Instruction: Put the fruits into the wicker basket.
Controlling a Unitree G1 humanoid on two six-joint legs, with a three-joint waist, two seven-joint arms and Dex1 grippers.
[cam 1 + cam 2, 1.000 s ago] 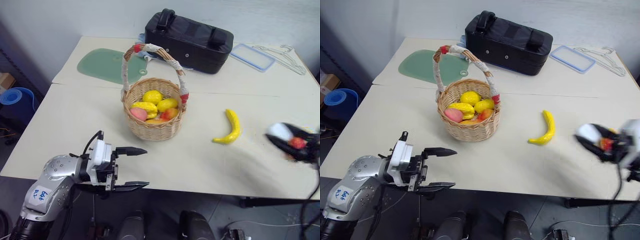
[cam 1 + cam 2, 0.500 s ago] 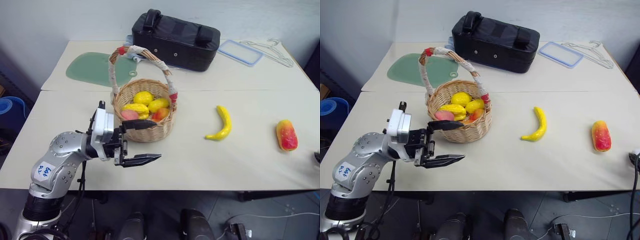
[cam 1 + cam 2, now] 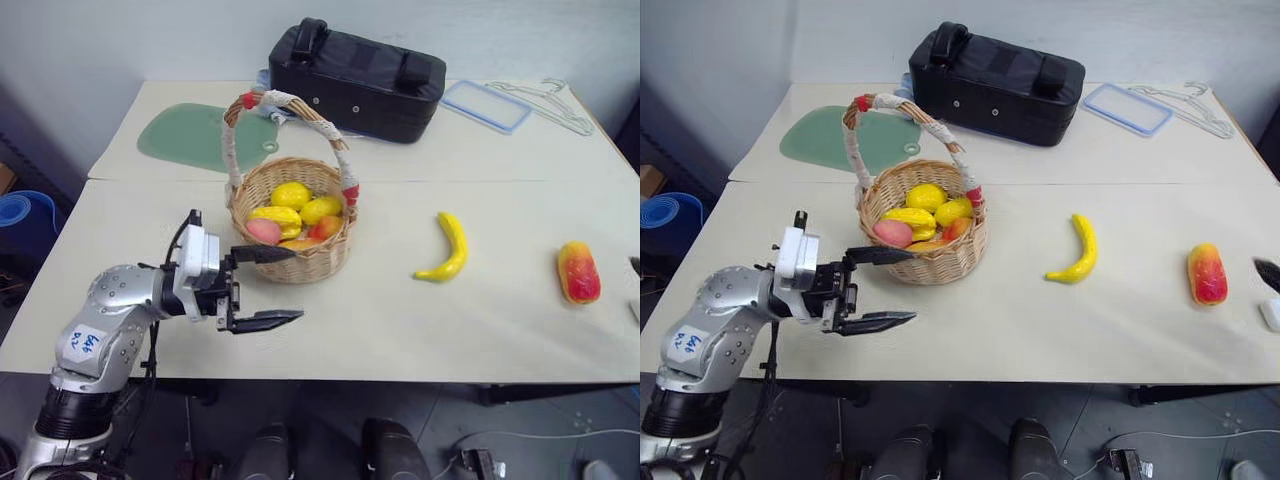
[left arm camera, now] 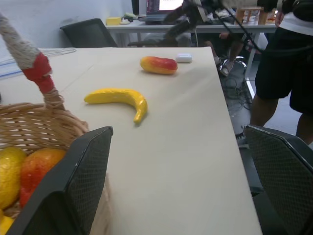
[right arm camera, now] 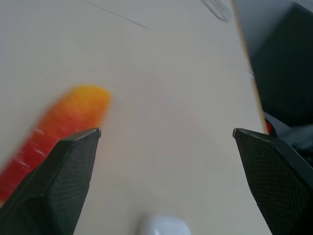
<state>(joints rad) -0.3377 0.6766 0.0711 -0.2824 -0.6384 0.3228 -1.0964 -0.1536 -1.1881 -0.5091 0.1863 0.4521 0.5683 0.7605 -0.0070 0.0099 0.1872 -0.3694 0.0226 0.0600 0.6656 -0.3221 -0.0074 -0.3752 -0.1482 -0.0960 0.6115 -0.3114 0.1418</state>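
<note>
Both tools gape empty (left tool (image 3: 268,286) beside wicker basket (image 3: 300,262); mango (image 3: 579,272) on table).

The lower fruits in the wicker basket (image 3: 295,225) lie hidden under the upper ones; their number cannot be told. The right gripper (image 3: 1270,276) is cut off by the frame edge, one dark fingertip showing. In the right wrist view the mango (image 5: 54,132) is blurred and cut off, and the small white case (image 5: 164,226) is cut off too. A person (image 4: 286,54) stands beside the table, cropped at the frame's edge.
</note>
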